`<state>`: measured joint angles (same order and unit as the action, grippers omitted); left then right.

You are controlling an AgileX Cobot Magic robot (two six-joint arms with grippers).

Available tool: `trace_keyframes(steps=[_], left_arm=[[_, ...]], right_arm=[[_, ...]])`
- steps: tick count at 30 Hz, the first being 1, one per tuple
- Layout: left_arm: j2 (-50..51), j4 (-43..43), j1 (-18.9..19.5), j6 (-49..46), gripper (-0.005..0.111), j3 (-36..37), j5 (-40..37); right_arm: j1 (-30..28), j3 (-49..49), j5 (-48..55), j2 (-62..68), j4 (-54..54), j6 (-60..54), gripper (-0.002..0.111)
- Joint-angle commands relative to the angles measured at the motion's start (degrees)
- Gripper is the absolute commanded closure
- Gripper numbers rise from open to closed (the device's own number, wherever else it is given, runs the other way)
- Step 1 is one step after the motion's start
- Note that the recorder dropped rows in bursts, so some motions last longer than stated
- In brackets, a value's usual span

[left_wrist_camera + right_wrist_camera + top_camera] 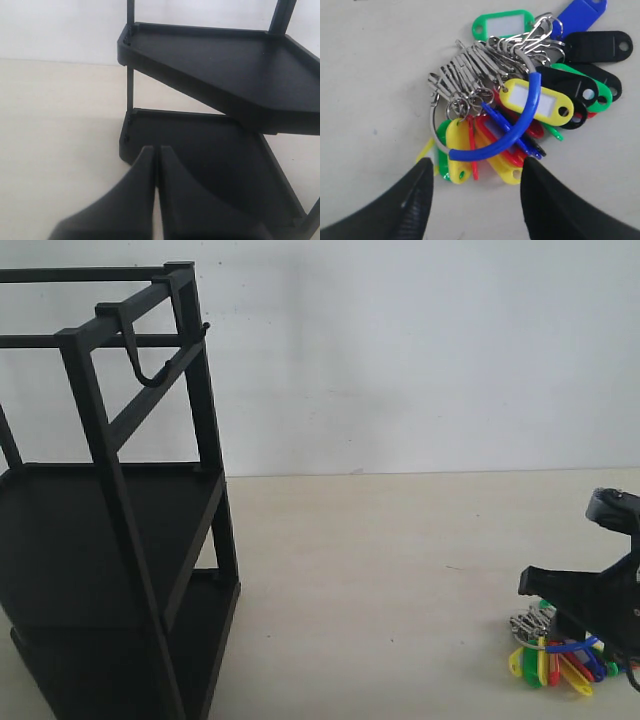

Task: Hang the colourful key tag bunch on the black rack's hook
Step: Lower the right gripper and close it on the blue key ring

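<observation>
The colourful key tag bunch (556,652) lies on the table at the lower right: a silver ring part sleeved in blue (516,131), metal clips, and yellow, green, red, blue and black tags. My right gripper (476,167) hovers just over it, open, its black fingertips (422,175) straddling the near edge of the tags without touching. The black rack (110,510) stands at the left. Its J-shaped hook (145,362) hangs from a top bar. My left gripper (156,152) is shut with nothing in it, pointing toward the rack from a distance.
The pale table (380,570) stretches between the rack and the tag bunch. A white wall stands behind. The rack's upper shelf (225,65) is ahead of the left gripper, at a distance.
</observation>
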<state>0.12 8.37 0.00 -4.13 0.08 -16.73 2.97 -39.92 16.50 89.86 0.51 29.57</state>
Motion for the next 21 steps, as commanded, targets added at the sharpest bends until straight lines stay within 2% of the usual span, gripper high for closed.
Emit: trace_keyframes(steps=[1, 21], left_arm=[[-0.1, -0.3, 0.0, -0.2, 0.102, -0.1, 0.4], [-0.1, -0.3, 0.0, -0.2, 0.102, -0.1, 0.4]], right_arm=[[-0.7, -0.2, -2.1, 1.8, 0.1, 0.6, 0.057], [-0.7, -0.2, -13.7, 7.9, 0.1, 2.3, 0.057]])
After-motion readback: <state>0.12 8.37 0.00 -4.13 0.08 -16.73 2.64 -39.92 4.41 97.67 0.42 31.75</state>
